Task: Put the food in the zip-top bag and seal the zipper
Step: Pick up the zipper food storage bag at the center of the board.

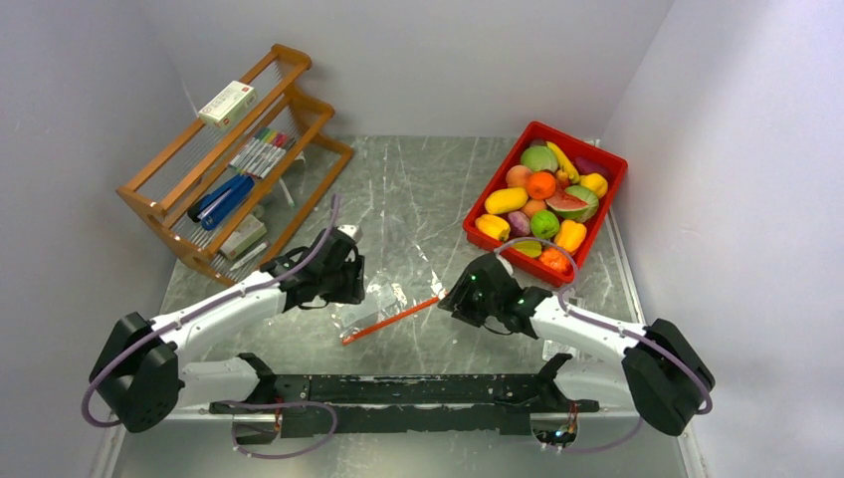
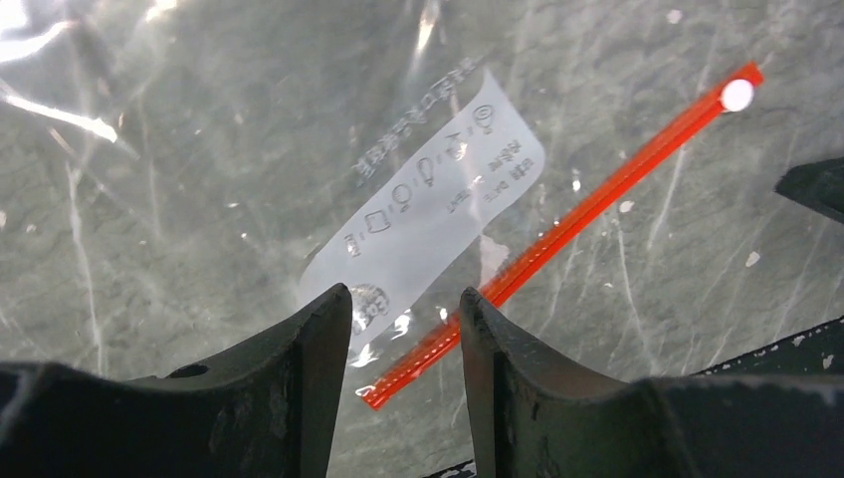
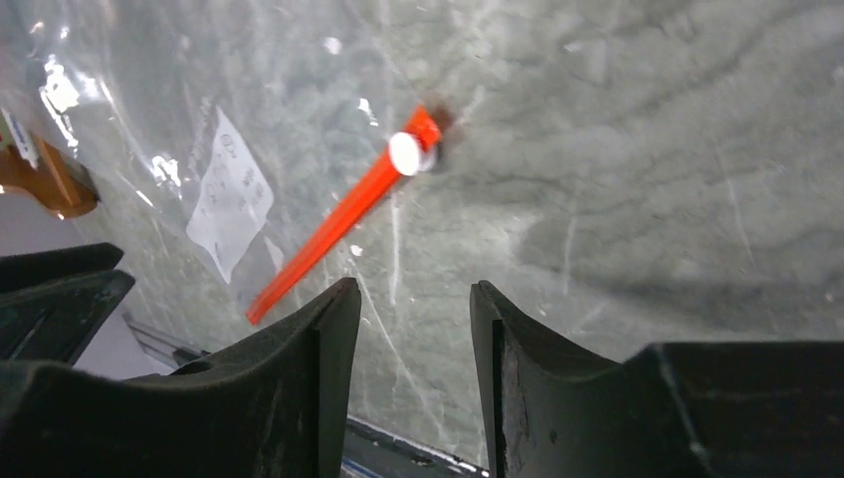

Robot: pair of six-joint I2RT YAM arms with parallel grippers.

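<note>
Left pincer (image 2: 405,304) and right pincer (image 3: 413,294) are released, empty; I see the zip-top bag (image 1: 383,302) at centre unfilled, the food (image 1: 542,199) upper right.

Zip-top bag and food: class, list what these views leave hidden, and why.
Zip-top bag outline: left wrist view, cut by top edge, lost in glare.
Label print: left wrist view, too small.
Zipper sealed or open: too thin, every view.
Lower food: top view, under upper pieces in red tray.
</note>
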